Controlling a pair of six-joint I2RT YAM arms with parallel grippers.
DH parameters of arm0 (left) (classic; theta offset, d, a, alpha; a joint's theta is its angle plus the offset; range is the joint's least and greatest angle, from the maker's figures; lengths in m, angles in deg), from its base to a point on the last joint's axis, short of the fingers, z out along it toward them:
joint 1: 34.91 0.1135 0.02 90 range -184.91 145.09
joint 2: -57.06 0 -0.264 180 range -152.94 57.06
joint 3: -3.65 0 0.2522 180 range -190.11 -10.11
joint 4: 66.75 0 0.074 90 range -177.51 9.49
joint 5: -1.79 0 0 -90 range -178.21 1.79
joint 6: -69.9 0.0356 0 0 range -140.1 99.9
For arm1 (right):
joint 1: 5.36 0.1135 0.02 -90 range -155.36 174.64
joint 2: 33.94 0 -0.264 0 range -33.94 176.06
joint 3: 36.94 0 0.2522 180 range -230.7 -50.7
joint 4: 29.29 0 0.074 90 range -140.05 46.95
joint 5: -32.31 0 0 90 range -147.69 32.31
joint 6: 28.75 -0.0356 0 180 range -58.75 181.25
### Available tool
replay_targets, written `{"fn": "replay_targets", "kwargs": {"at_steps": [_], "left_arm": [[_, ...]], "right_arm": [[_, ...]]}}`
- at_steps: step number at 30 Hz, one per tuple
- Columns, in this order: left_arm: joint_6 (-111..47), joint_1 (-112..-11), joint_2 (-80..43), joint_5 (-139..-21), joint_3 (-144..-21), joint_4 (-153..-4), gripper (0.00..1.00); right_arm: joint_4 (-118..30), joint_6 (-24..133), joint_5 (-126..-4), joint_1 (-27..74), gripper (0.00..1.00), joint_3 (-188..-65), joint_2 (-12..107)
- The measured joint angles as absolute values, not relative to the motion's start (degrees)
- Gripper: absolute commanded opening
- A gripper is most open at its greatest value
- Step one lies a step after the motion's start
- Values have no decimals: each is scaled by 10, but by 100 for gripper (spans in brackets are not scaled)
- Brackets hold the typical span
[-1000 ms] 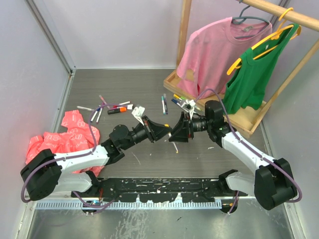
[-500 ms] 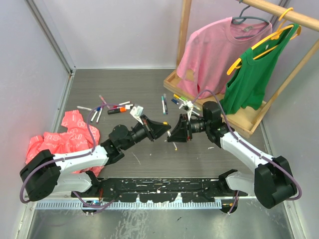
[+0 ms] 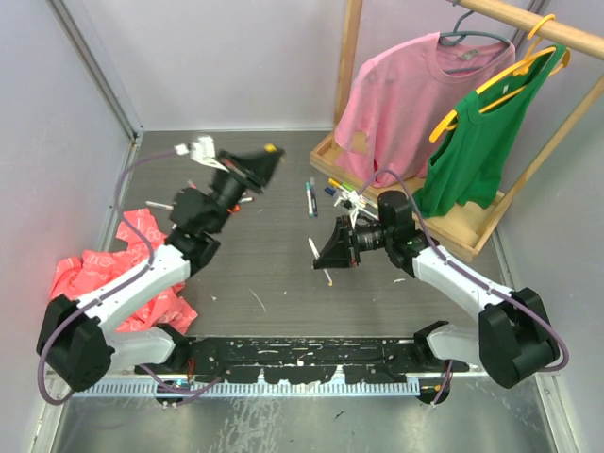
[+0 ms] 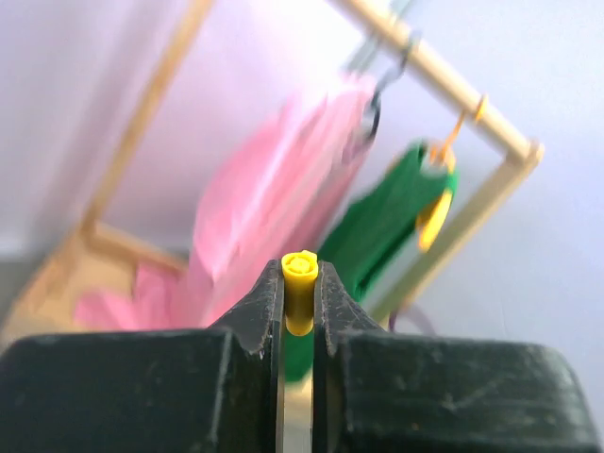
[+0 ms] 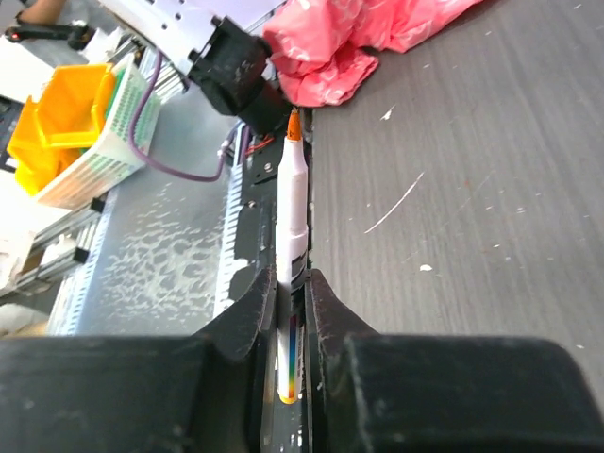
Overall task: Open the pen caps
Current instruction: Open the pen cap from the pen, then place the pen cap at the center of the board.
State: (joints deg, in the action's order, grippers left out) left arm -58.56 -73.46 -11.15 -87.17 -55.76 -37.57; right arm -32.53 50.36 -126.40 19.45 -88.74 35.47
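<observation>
- The left arm [image 3: 142, 283] is raised over the far left of the desk [image 3: 283, 311]; its left jaws are pinched shut on a small yellow cap [image 4: 300, 291], which stands upright between them with its closed end showing
- The right arm [image 3: 453, 274] reaches toward the middle of the desk, and its right jaws are closed narrow around the white barrel of a pen [image 5: 292, 217]
- That pen is bare at the top: its orange nib [image 5: 293, 123] is exposed, so this one looks already uncapped
- The pen's long axis runs across the right jaws, nib toward the far edge of the desk and coloured tail just below the grip
- Cap and pen are well apart, with the cap up and to the far left of the pen, each in its own arm
- Judging from this, both pieces need setting down before another pen is taken
- A loose pen [image 3: 310, 200] lies on the desk just beyond the right jaws, long axis running near to far; the right arm is closer to it
- More pens [image 3: 162, 205] lie at the far left, partly hidden under the left arm, beside a pink bag [image 3: 132, 241]; the left arm is nearer to those
</observation>
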Motion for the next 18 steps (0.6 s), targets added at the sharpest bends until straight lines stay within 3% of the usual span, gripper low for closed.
{"fn": "replay_targets", "kwargs": {"at_steps": [8, 13, 18], "left_arm": [[-581, -691, -66, -877, -618, -353, 0], [-586, -690, 29, -869, -501, -432, 0], [-622, -690, 159, -909, -377, -623, 0]], "right_arm": [[-439, 589, -1229, 200, 1, -907, 358], [-570, 715, -1057, 200, 1, -947, 340], [-655, 789, -898, 193, 5, -948, 309]]}}
